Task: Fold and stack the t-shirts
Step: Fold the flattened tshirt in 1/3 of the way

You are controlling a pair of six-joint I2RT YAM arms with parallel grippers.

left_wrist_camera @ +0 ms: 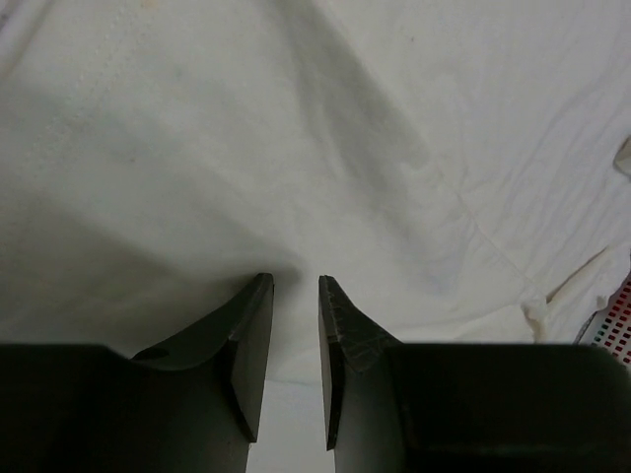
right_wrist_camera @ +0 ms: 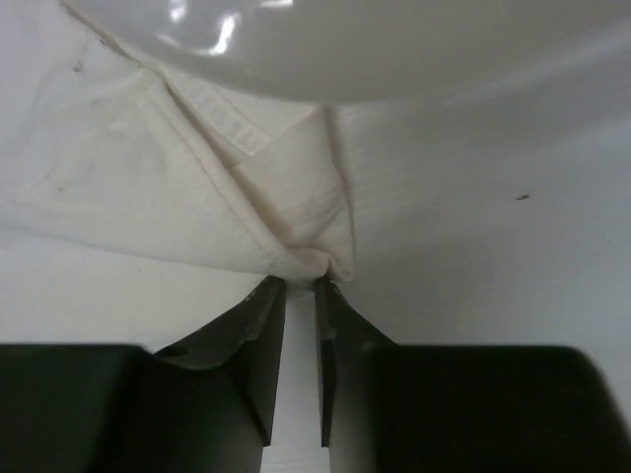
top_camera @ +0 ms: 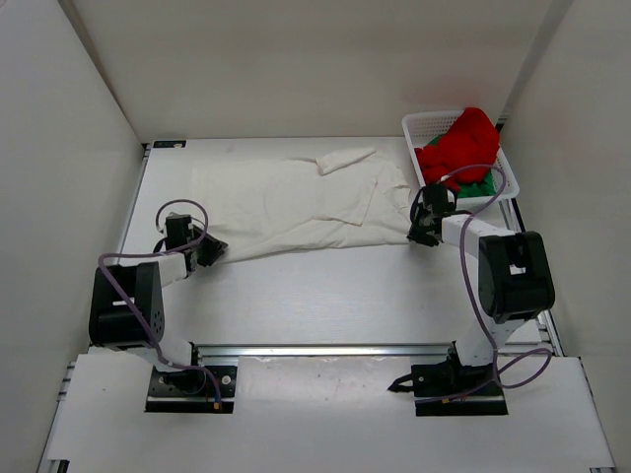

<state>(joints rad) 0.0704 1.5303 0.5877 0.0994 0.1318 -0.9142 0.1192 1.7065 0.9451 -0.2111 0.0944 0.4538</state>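
The white t-shirt (top_camera: 296, 212) lies spread out flat across the far half of the table. My left gripper (top_camera: 212, 246) is at its near-left corner. In the left wrist view the jaws (left_wrist_camera: 294, 281) are nearly closed, with the shirt's edge (left_wrist_camera: 296, 128) between them. My right gripper (top_camera: 422, 235) is at the shirt's right edge. In the right wrist view its jaws (right_wrist_camera: 301, 281) pinch a bunched fold of the white cloth (right_wrist_camera: 148, 187). The red t-shirt (top_camera: 461, 148) and the green t-shirt (top_camera: 480, 185) lie heaped in the basket.
The white mesh basket (top_camera: 424, 120) stands at the far right corner, just beyond the right gripper. White walls enclose the table on the left, back and right. A metal rail runs along the near edge between the arm bases.
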